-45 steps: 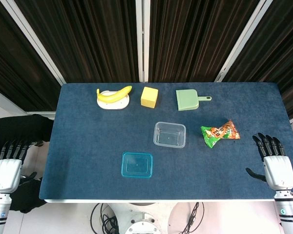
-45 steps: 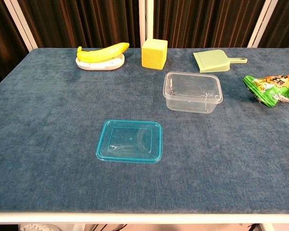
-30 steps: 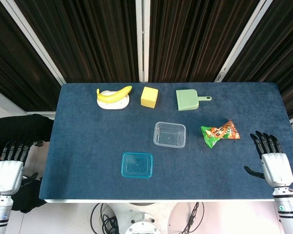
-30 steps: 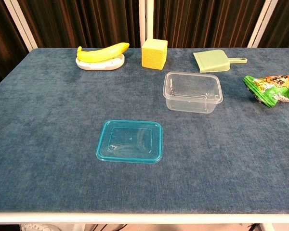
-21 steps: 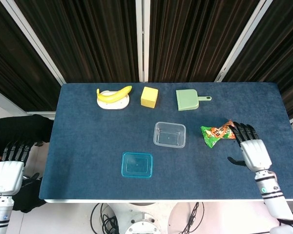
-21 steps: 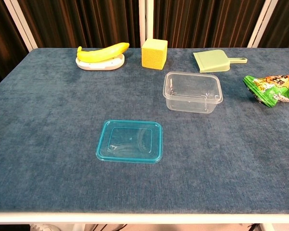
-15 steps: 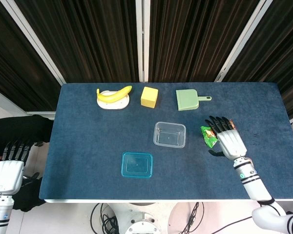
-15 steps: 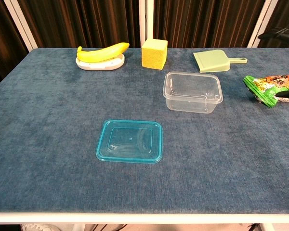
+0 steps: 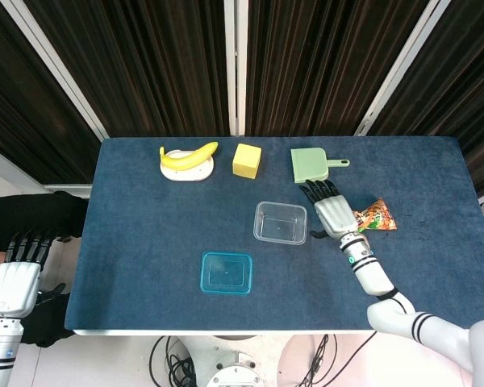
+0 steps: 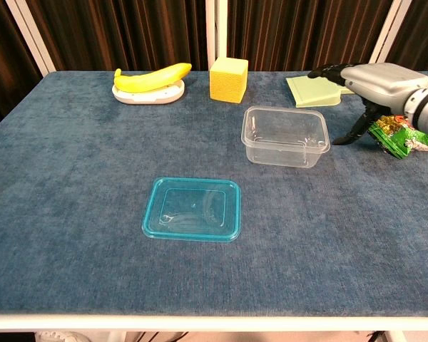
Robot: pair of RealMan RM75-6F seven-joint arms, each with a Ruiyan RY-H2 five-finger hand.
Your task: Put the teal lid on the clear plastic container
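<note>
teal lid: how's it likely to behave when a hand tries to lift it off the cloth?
The teal lid lies flat on the blue tabletop with only a low rim, so fingers probably get little edge to catch. It looks thin and see-through, so likely light and a bit flexible. On the fuzzy cloth it may slide before it lifts.

No legible text, brand, number or sign anywhere. Printing on the snack packet (image 9: 375, 218), at 3 o'clock from the clear plastic container (image 9: 281, 222), too small and blurred to read.
</note>
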